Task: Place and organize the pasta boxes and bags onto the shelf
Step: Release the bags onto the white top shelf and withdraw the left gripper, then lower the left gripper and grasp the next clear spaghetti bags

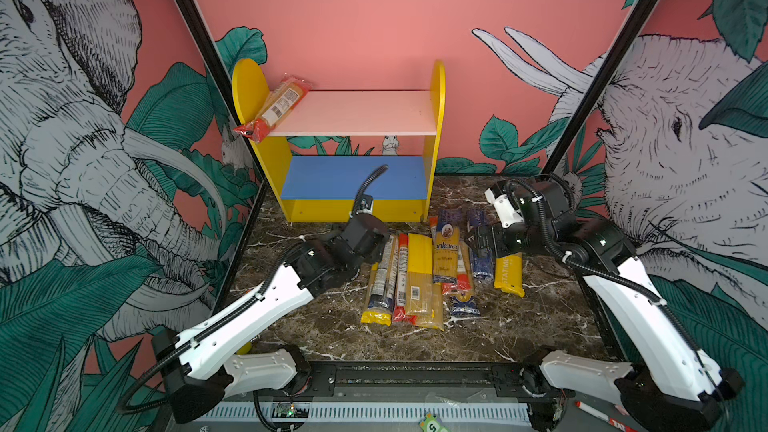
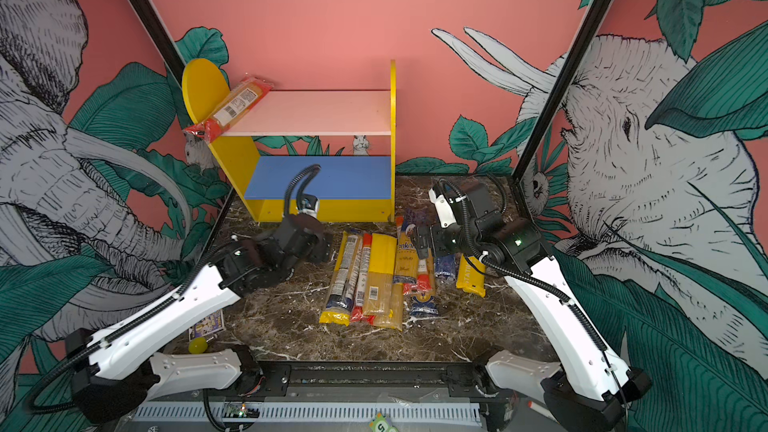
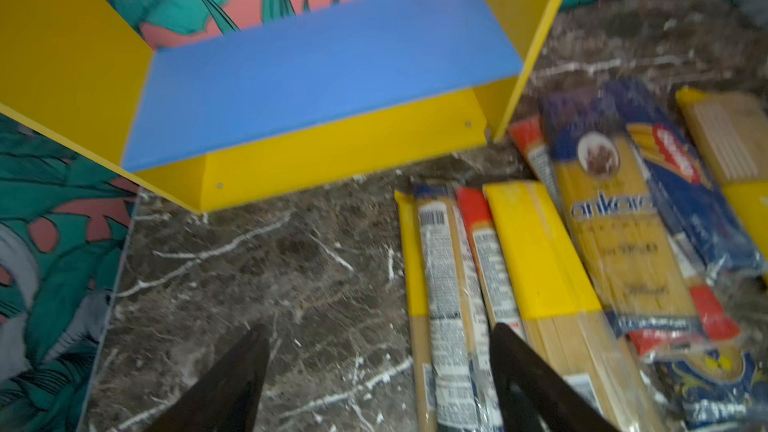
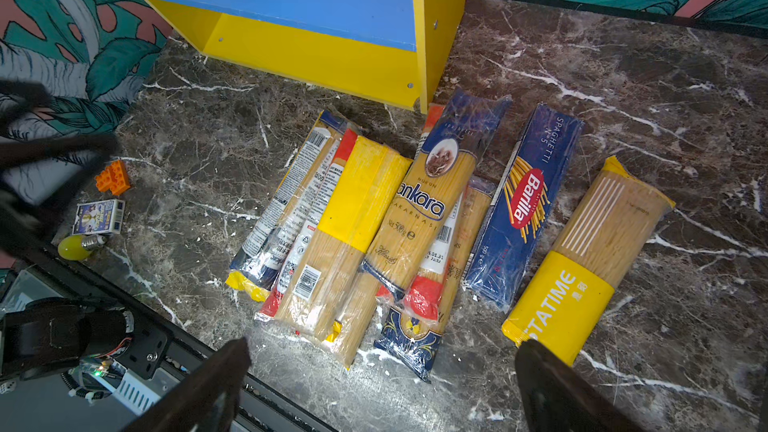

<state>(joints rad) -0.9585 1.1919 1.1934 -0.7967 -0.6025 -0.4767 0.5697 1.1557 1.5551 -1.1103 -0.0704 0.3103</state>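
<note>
Top views: one done. Red-ended bag (image 1: pixel 278 105) up on shelf (image 1: pixel 324 209), slanted across left end of pink upper board (image 1: pixel 361 112), red end overhanging front corner (needs straightening). Blue lower board (image 1: pixel 353 176) bare. Rest of pasta packs (image 1: pixel 419 280) flat on counter (image 1: pixel 332 338) before shelf.

Left wrist: left jaws spread, empty, hovering astride outermost yellow-ended pack (image 3: pixel 440 284); likely next pick.

Right wrist: right jaws spread wide, empty, poised over pile near Barilla box (image 4: pixel 528 201) and yellow-banded pack (image 4: pixel 582 268).

Judged barely begun: nearly everything left to place, nothing organized.
</note>
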